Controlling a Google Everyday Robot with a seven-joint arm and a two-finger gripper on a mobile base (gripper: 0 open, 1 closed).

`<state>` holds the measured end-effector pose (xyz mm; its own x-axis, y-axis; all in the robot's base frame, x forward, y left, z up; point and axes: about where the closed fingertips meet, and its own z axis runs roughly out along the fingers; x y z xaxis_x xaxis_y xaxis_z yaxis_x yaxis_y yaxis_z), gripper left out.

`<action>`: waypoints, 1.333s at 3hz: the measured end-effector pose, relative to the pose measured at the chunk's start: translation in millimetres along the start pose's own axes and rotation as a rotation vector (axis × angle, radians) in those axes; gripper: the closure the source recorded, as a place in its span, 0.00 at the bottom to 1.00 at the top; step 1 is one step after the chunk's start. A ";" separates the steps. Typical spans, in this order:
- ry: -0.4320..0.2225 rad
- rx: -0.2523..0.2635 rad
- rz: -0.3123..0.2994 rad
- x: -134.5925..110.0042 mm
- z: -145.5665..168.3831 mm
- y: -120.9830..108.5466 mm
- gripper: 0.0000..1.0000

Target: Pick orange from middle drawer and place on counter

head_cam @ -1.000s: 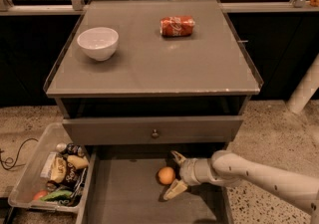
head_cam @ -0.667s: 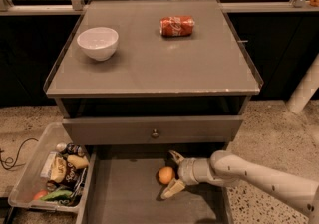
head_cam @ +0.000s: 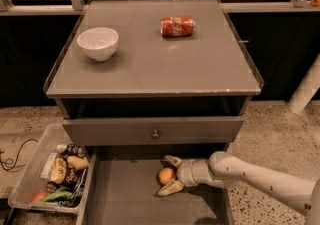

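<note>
Orange (head_cam: 166,175) is lying on the grey floor of the middle drawer (head_cam: 125,199), which is standing pulled out at the bottom of the cabinet. It is resting towards the back of the tray, right of centre. The hand (head_cam: 164,175) is reaching in from the right at the end of the pale arm (head_cam: 260,181). Its 2 fingers (head_cam: 171,187) are standing spread apart, 1 behind the orange and 1 in front of it, so the hand is bracketing the fruit without clenching it. Whether either finger is touching the orange is not clear.

Above, a grey drawer panel (head_cam: 200,130) with a small round knob (head_cam: 155,133) is sitting nearly closed. On the counter (head_cam: 150,69) a white bowl (head_cam: 98,43) is standing at the left and a red cola can (head_cam: 177,26) is lying on its side near the back, well apart from the bowl. A clear plastic bin (head_cam: 25,184) of snack packets is sitting on the floor just left of the middle drawer.
</note>
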<state>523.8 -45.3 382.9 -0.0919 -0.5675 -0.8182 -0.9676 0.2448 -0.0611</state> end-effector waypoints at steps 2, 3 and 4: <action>0.000 0.000 0.000 0.0 0.1 0.0 0.66; 0.000 0.000 0.000 0.0 0.1 0.1 0.89; 0.000 -0.001 0.000 -0.1 0.2 0.2 1.00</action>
<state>523.7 -45.0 382.8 -0.0923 -0.5674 -0.8182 -0.9678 0.2445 -0.0604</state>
